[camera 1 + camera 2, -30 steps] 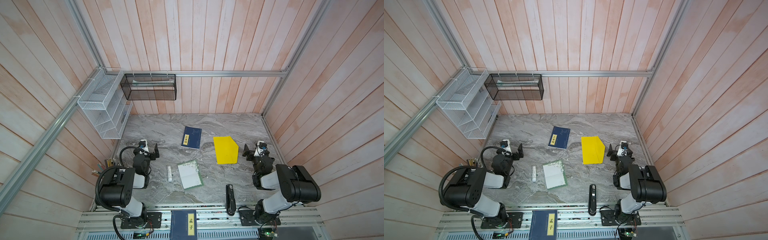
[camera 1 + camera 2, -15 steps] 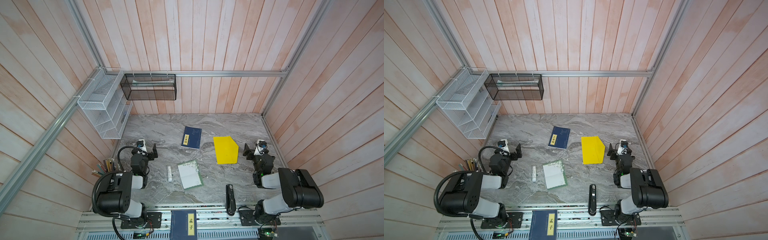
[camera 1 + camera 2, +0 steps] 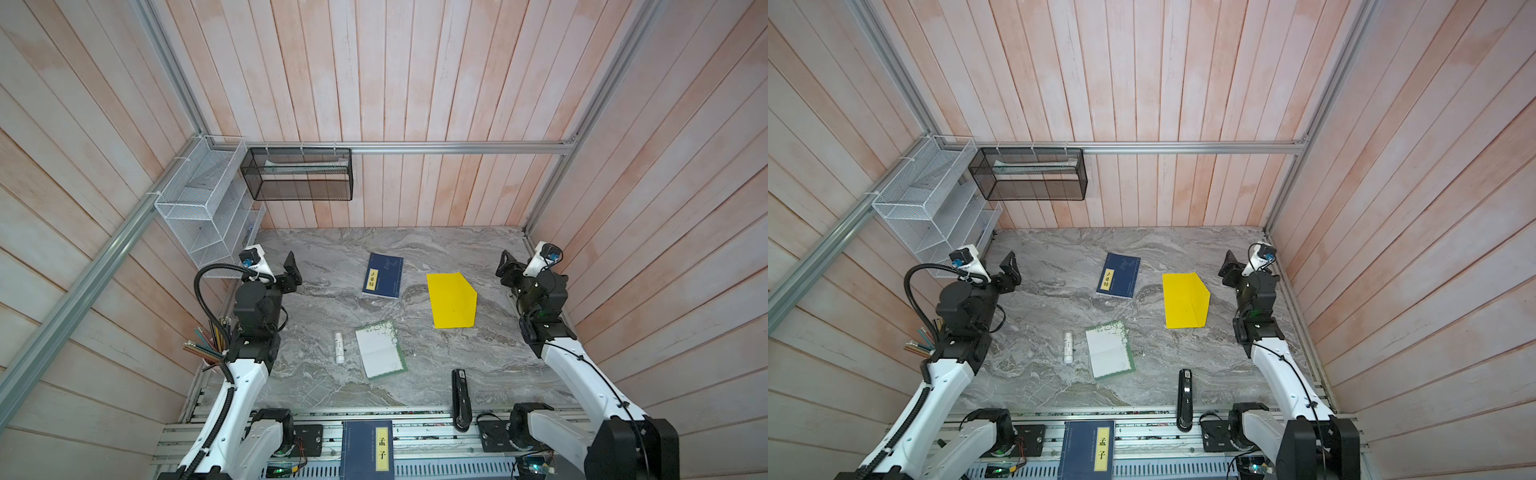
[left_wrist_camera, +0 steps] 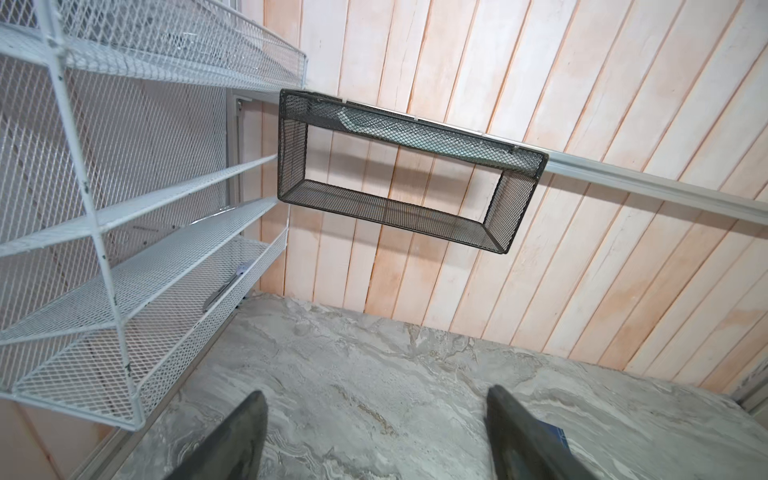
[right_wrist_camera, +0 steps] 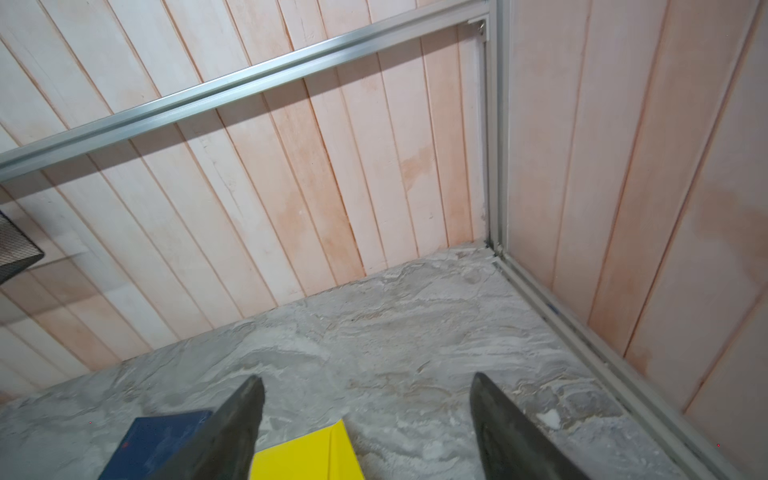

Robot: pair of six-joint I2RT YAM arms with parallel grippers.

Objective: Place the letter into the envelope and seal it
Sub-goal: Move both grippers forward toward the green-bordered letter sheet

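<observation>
Letter [image 3: 380, 349] is found lying flat on the marbled worktop [image 3: 332, 390] toward the near edge, its green border visible on all sides, in both top views; a white tube [image 3: 339, 347] lies just beside it on the left. Envelope [image 3: 452, 300] is found flat farther back and to the right, well apart from the letter, flap unfolded; a dark blue book [image 3: 383, 275] lies near it toward the centre. Left pincer [image 3: 291, 272] is seen raised above the worktop near the white wire rack [image 3: 203, 203], jaws apart and holding nothing, as confirmed in the left wrist view. Right pincer [image 3: 505, 268] is seen raised beside the envelope's far right, jaws spread wide and empty. A black stapler-like item [image 3: 460, 399] lies at the near edge
</observation>
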